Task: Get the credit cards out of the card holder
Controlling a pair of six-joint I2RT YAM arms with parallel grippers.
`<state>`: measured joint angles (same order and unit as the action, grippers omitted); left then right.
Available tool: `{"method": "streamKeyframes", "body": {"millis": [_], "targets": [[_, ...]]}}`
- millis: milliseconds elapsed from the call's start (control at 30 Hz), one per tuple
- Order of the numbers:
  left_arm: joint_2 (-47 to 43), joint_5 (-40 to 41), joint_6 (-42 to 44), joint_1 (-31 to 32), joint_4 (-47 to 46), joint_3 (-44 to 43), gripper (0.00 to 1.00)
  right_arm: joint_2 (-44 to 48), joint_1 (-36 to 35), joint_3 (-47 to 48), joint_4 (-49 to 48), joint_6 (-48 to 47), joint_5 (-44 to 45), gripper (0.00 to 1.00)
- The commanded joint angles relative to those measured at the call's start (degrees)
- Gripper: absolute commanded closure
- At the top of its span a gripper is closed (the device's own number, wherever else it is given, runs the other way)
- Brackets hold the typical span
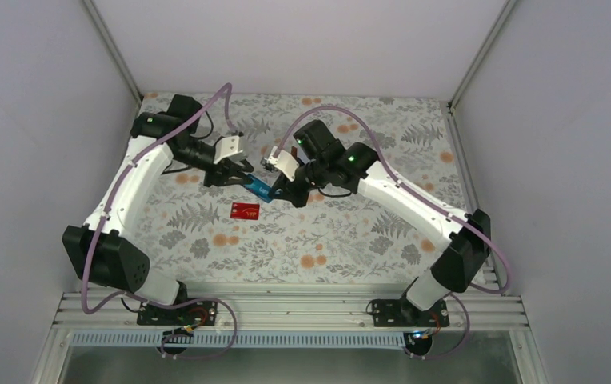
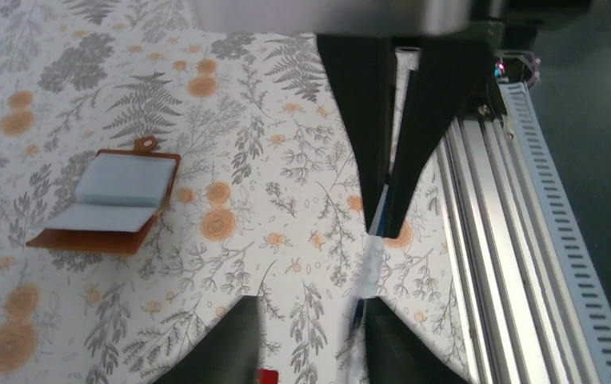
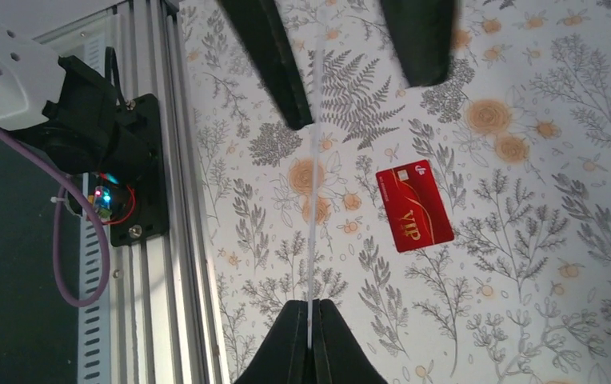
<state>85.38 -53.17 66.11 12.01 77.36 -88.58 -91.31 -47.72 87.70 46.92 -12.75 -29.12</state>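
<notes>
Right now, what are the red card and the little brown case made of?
Red card: looks like thin, stiff plastic with a slight shine. It lies perfectly flat and has gold letters printed on it.
Case: the brown cover looks like leather or fake leather, matte, with a snap tab. The pale grey-blue pockets inside could be soft plastic or fabric; I can't tell which.

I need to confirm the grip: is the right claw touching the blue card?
Touching. The right wrist view shows the right claw closed on the blue card, seen edge-on.

Red card [image 2: 267,377], mostly beyond the bottom edge
</notes>
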Motion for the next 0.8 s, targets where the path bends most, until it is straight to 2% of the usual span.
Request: {"method": "streamKeyframes", "body": {"millis": [0,33,67,133,167,200,300,400,467,533,600,767], "targets": [[-1.3,-1.5,2.8,0.4,0.4,0.7,0.84,1.3,-0.6,1.7,-0.3,-1.3,1.7,0.96],[-1.5,-1.8,2.3,0.4,0.4,0.4,0.94,1.6,-0.7,1.7,-0.6,-1.3,2.0,0.96],[-1.7,-2.3,1.7,0.4,0.4,-0.1,0.97,2.1,-0.7,1.5,-1.1,-1.0,2.3,0.96],[-2.1,-4.4,0.4,0.4,0.4,-0.9,0.98,3.3,-0.6,1.0,-2.0,-1.2,2.6,0.96],[-2.2,-5.7,-0.8,0.4,0.0,-1.4,0.98,4.0,-0.4,0.5,-2.8,-0.8,3.4,0.93],[-2.2,-6.7,-3.3,0.4,-1.4,-1.9,0.98,5.0,-0.2,-0.3,-4.4,0.2,5.3,0.83],[-1.9,-8.3,-19.6,-1.1,-9.0,-3.8,0.98,8.7,3.1,-5.1,-13.4,6.5,9.3,0.51],[-1.7,-17.6,-22.6,-4.8,-9.8,-6.1,0.98,13.8,10.4,-16.2,-32.0,18.7,-4.3,0.37],[-1.9,-22.9,-23.5,-5.7,-9.5,-7.4,0.98,15.3,11.8,-22.0,-44.8,29.9,-9.7,0.35],[-2.1,-26.8,-24.5,-5.7,-9.6,-7.8,0.98,14.1,11.2,-23.3,-52.1,35.1,-13.2,0.39],[-2.4,-28.4,-25.4,-5.8,-9.8,-7.9,0.98,13.9,9.7,-23.1,-55.2,34.3,-14.3,0.39],[-3.7,-26.3,-31.8,-5.8,-14.1,-5.9,0.98,16.3,8.9,-24.3,-56.6,30.4,-14.5,0.36]]}}
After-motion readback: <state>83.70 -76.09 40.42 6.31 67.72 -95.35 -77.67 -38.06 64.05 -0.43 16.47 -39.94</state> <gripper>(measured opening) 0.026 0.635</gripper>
